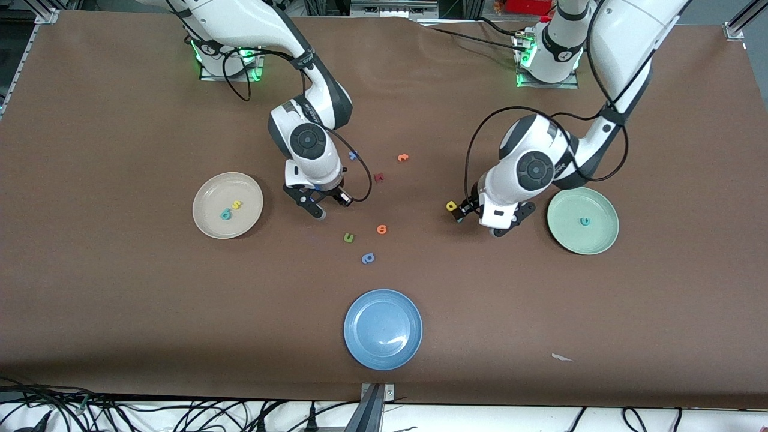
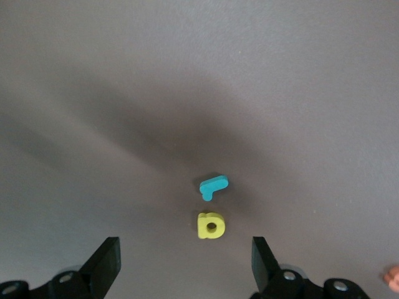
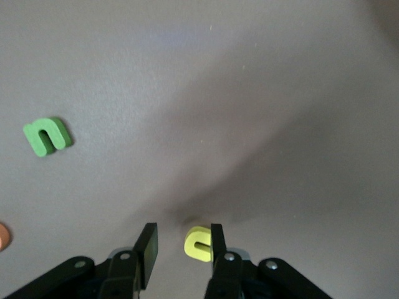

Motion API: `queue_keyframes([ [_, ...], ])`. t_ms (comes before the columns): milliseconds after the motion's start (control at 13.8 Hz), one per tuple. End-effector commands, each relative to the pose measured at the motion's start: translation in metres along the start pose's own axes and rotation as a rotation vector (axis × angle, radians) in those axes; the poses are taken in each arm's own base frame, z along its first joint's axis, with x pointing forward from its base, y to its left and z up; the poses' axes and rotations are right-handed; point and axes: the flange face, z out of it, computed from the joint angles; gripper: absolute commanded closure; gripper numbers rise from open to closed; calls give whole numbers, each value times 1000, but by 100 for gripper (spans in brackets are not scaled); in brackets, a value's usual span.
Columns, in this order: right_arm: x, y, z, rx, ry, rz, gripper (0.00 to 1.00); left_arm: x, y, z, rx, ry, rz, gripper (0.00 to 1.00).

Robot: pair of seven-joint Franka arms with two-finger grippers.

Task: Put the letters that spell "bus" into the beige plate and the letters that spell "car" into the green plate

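The beige plate (image 1: 211, 187) toward the right arm's end holds a teal b (image 1: 225, 213) and a yellow s (image 1: 237, 204). Beside it, my right gripper (image 1: 318, 207) (image 3: 182, 233) is low over the table, open narrowly round the yellow u (image 3: 199, 243). The u touches one finger, with a gap to the other. The green plate (image 1: 600, 207) toward the left arm's end holds a teal c (image 1: 584, 221). My left gripper (image 1: 468, 211) (image 2: 186, 247) is wide open over the yellow a (image 1: 452, 206) (image 2: 211, 225). A teal r (image 2: 214, 185) lies just past the a.
Loose letters lie between the arms: a green u-shape (image 1: 349, 238) (image 3: 47, 136), two orange ones (image 1: 382, 229) (image 1: 403, 158), a blue rounded one (image 1: 368, 258), a dark red one (image 1: 378, 177) and a small blue one (image 1: 353, 155). A blue plate (image 1: 383, 329) sits nearest the front camera.
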Motion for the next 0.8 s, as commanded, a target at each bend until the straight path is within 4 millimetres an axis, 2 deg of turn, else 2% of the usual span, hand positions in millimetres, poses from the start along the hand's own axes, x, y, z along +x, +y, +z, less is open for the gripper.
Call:
queue_keyframes([
  [0, -7, -5, 10, -2, 0, 16, 58, 1, 5, 22, -1, 71, -109, 7],
  [291, -17, -4, 18, -16, -1, 53, 57, -9, 9, 41, 10, 121, -144, 7],
  [364, -17, -3, 18, -19, -2, 57, 57, -18, 12, 44, 14, 121, -131, 7],
  [655, -21, 1, 21, -39, -5, 55, 57, -35, 17, 64, 31, 100, -113, 7],
  [727, -21, 3, 23, -45, -5, 54, 57, -36, 18, 67, 31, 96, -112, 11],
])
